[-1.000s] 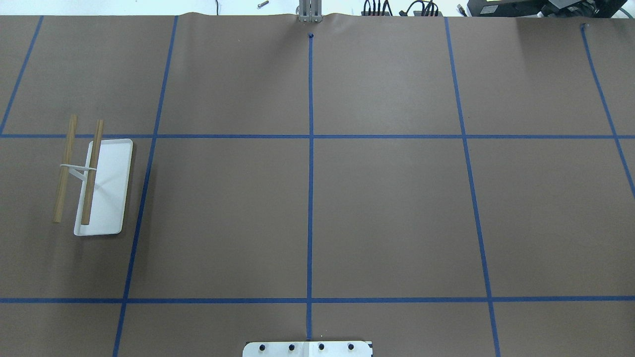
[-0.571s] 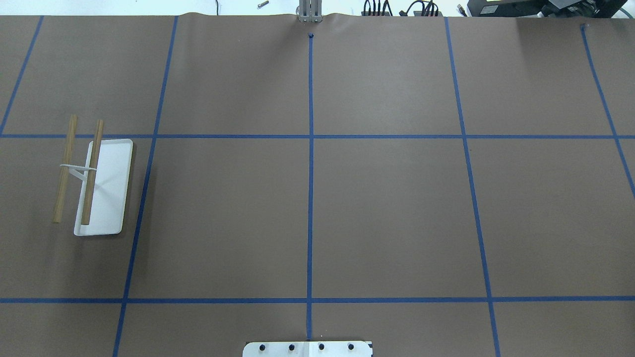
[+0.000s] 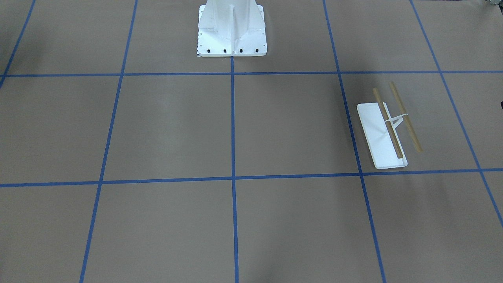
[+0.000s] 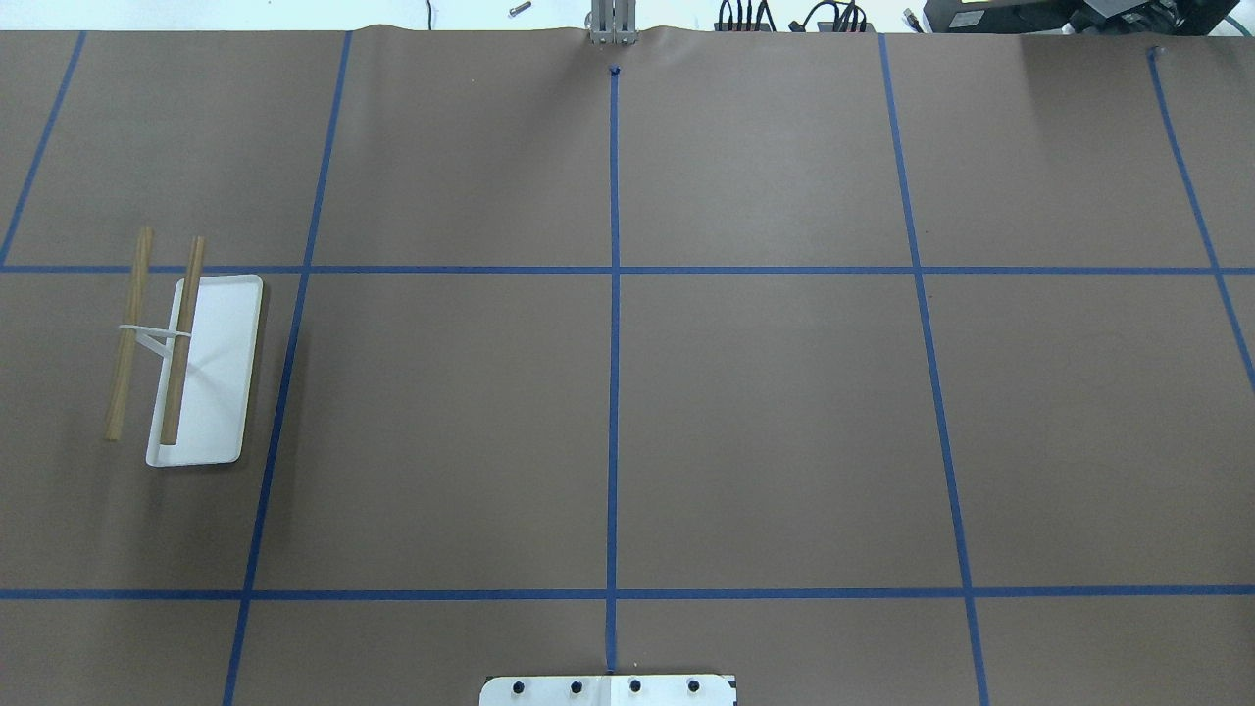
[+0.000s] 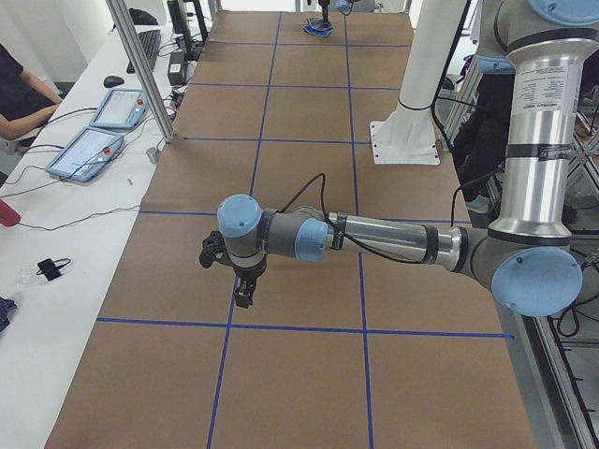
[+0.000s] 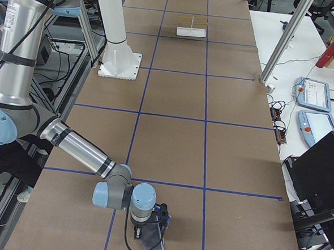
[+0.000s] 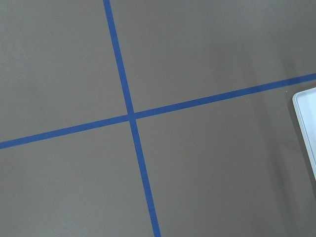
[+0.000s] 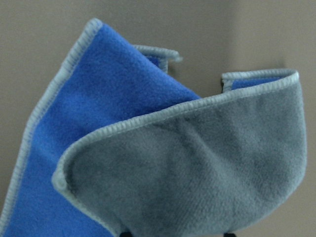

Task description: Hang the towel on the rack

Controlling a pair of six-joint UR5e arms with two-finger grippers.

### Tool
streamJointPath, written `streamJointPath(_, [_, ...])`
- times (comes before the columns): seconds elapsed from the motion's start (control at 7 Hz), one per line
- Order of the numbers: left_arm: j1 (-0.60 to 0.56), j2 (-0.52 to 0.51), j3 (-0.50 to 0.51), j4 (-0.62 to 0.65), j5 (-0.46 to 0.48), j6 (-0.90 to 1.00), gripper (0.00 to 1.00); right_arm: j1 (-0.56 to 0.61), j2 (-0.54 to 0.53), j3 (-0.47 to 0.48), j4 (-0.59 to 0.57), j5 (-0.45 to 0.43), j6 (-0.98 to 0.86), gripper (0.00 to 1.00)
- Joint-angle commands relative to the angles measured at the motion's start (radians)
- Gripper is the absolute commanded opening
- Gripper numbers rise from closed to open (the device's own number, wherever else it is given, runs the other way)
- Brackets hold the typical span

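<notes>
The rack (image 4: 191,363) stands at the table's left, with a white tray base and two tan rods; it also shows in the front view (image 3: 387,131) and far off in the right side view (image 6: 191,29). Its tray corner (image 7: 307,118) shows in the left wrist view. The towel (image 8: 163,148), blue on one side and grey on the other, fills the right wrist view, folded and lying on the table. In the right side view it lies (image 6: 153,244) under my right gripper (image 6: 143,232), which is closing on it. My left gripper (image 5: 243,297) hovers well above the table; I cannot tell whether it is open.
The white bolted pedestal (image 3: 232,31) stands at the robot's side of the table. Blue tape lines (image 4: 614,294) grid the brown table. Operators' tablets (image 5: 94,150) and cables lie on the side bench.
</notes>
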Motion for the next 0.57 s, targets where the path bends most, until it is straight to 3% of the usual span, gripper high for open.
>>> streamJointPath(0.0, [0.000,0.000,-0.001,-0.001,-0.001,0.000,0.98,0.002,0.002,0.009,0.020,-0.009,-0.004,0.00])
streamJointPath(0.29, [0.000,-0.004,-0.003,-0.001,-0.002,0.000,0.98,0.046,0.016,0.062,0.019,-0.007,-0.006,0.00])
streamJointPath(0.43, [0.000,-0.008,-0.003,-0.001,-0.002,0.000,0.98,0.094,0.013,0.147,0.008,0.014,-0.004,0.00])
